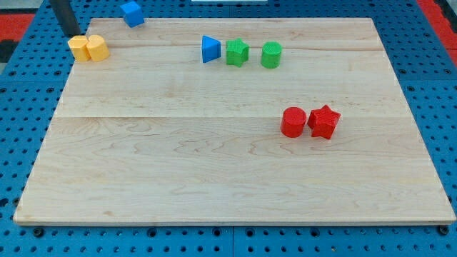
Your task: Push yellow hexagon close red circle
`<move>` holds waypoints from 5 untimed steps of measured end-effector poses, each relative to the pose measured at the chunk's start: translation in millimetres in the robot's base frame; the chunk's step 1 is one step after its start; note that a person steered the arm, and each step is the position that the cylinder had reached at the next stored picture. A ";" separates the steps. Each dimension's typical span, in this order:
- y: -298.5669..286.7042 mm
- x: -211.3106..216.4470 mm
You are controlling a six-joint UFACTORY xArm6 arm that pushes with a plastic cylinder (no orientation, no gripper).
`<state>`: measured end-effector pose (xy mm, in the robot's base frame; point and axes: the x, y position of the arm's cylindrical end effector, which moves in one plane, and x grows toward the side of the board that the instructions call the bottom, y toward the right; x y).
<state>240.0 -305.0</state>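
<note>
Worktop [214, 171] of pale wood planks (on blue pegboard [435, 86]) carries yellow hexagon [97, 47] beside my tip [73, 33], well apart from red circle [293, 122]; no jaws exist.

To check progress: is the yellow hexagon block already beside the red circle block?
No, the yellow hexagon block sits at the board's top-left corner, far from the red circle block.

plain dark rod [72, 32] (matte, round, unmarked).

A single camera looks down at a slant from the near edge of the wooden board [214, 171], close enough that the board almost fills the frame.
</note>
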 end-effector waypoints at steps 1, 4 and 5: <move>0.6 19.7; 14.3 106.1; 19.1 117.2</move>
<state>357.2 -285.9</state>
